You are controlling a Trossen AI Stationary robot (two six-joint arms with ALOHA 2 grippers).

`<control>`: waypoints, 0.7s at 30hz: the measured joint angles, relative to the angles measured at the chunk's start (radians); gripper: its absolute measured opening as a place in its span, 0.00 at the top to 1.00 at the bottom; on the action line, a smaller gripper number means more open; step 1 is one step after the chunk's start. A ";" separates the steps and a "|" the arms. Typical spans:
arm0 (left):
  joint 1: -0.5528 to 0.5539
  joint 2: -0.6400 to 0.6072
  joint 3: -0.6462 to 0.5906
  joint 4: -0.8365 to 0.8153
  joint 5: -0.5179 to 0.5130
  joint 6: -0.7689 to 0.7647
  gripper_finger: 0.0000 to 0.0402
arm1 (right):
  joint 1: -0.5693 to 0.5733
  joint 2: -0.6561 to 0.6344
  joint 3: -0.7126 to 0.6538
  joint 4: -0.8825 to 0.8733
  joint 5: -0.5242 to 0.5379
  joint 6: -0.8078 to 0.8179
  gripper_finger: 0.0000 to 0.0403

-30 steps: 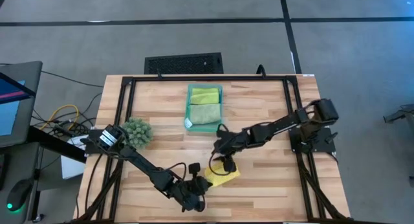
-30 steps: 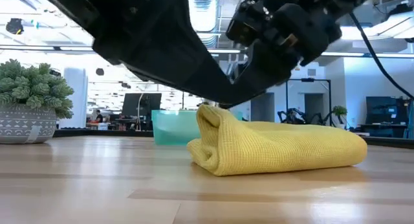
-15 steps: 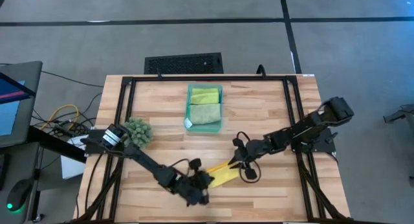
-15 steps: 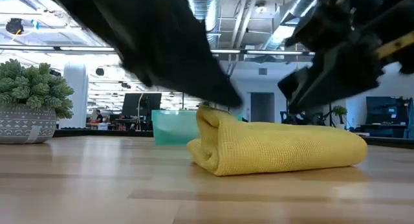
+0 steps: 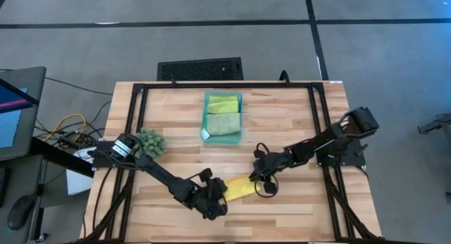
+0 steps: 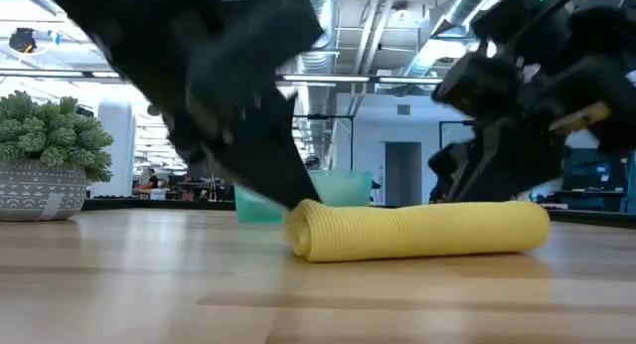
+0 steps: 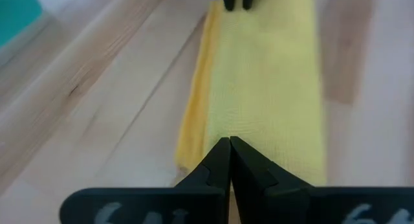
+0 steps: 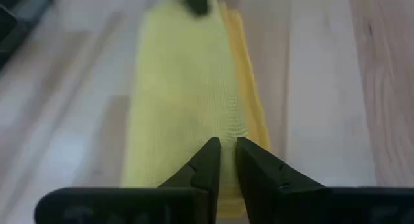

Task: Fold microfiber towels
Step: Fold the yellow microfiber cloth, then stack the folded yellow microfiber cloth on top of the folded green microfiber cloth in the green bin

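The yellow towel (image 5: 239, 190) lies folded on the desk (image 5: 296, 110), left claw (image 5: 220, 195) shut over one end, right claw (image 5: 262, 178) narrow at the other; two more sit folded in the teal tray (image 5: 206, 116).

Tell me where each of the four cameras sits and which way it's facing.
High view: overhead, straight down on the wooden table; both arms show.
Low view: table height, level across the folded yellow microfiber towel.
Left wrist view: along the left gripper, shut over it.
Right wrist view: along the right gripper at the opposite end.
All share the towel.
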 joint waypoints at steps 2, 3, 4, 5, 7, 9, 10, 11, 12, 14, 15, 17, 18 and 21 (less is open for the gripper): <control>-0.009 -0.014 0.013 -0.003 -0.003 0.005 1.00 | 0.011 -0.043 0.000 -0.008 0.004 0.000 0.82; -0.012 -0.020 0.021 -0.008 -0.007 0.010 1.00 | 0.016 -0.065 0.000 -0.010 0.007 0.000 0.82; -0.017 -0.026 0.029 -0.015 -0.014 0.013 1.00 | 0.021 -0.085 0.000 -0.006 0.008 0.000 0.83; -0.021 -0.029 0.036 -0.021 -0.028 0.018 1.00 | 0.024 -0.101 0.001 -0.001 0.010 0.000 0.83; -0.027 -0.030 0.050 -0.021 -0.046 0.031 1.00 | 0.033 -0.112 0.001 0.022 0.013 0.008 0.82; -0.029 -0.030 0.059 -0.022 -0.051 0.044 1.00 | 0.042 -0.099 0.001 0.094 0.019 0.008 0.81; -0.029 -0.030 0.060 -0.020 -0.050 0.044 1.00 | 0.045 -0.086 0.001 0.133 0.023 0.008 0.80; -0.029 -0.030 0.057 -0.021 -0.047 0.041 1.00 | 0.049 -0.065 0.006 0.164 0.023 0.008 0.79; -0.026 -0.030 0.050 -0.022 -0.044 0.036 1.00 | 0.046 -0.039 0.017 0.176 0.023 0.008 0.77; -0.019 -0.028 0.031 -0.034 -0.038 0.019 1.00 | 0.033 0.005 0.041 0.161 0.023 0.008 0.71; -0.018 -0.028 0.020 -0.042 -0.037 0.002 1.00 | 0.025 0.030 0.060 0.159 0.023 0.008 0.67; -0.015 -0.028 -0.001 -0.055 -0.036 -0.034 1.00 | 0.009 0.082 0.102 0.139 0.023 0.008 0.59; -0.016 -0.028 -0.013 -0.052 -0.035 -0.047 1.00 | 0.002 0.103 0.120 0.111 0.023 0.009 0.55; -0.018 -0.027 -0.045 -0.051 -0.030 -0.077 1.00 | -0.013 0.161 0.197 0.005 -0.006 0.015 0.44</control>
